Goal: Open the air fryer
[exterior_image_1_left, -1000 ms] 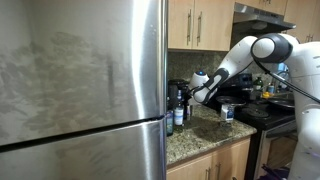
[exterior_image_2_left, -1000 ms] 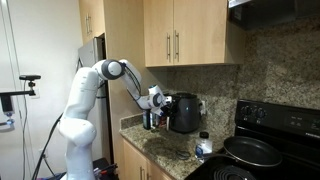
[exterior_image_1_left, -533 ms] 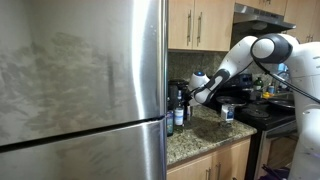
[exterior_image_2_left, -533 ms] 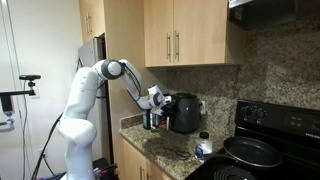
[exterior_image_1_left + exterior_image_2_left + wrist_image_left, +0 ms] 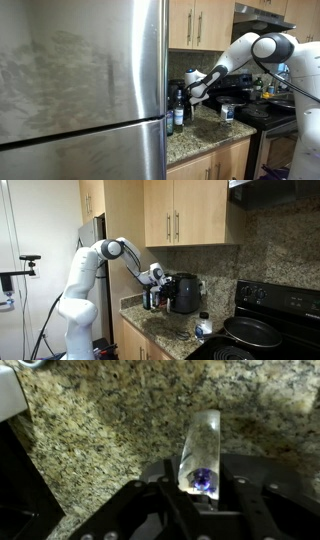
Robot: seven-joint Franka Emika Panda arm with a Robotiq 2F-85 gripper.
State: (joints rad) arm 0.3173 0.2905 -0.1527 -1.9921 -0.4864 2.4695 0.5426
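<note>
The air fryer (image 5: 184, 293) is a tall, glossy black appliance that stands at the back of the granite counter; in an exterior view only part of it (image 5: 177, 88) shows past the fridge edge. My gripper (image 5: 157, 277) is at its front, also seen in an exterior view (image 5: 194, 86). In the wrist view the jaws (image 5: 203, 488) sit close on both sides of a silvery, translucent handle (image 5: 200, 445) with a blue glint at its base. My dark gripper fills the bottom of that view.
Small bottles (image 5: 178, 112) stand beside the fryer near the steel fridge (image 5: 80, 90). A jar (image 5: 203, 326) and a black pan (image 5: 250, 331) on the stove lie further along. Wooden cabinets (image 5: 180, 215) hang overhead. A granite backsplash (image 5: 110, 420) is behind.
The gripper has moved a little. The fryer and the bottles have not visibly shifted.
</note>
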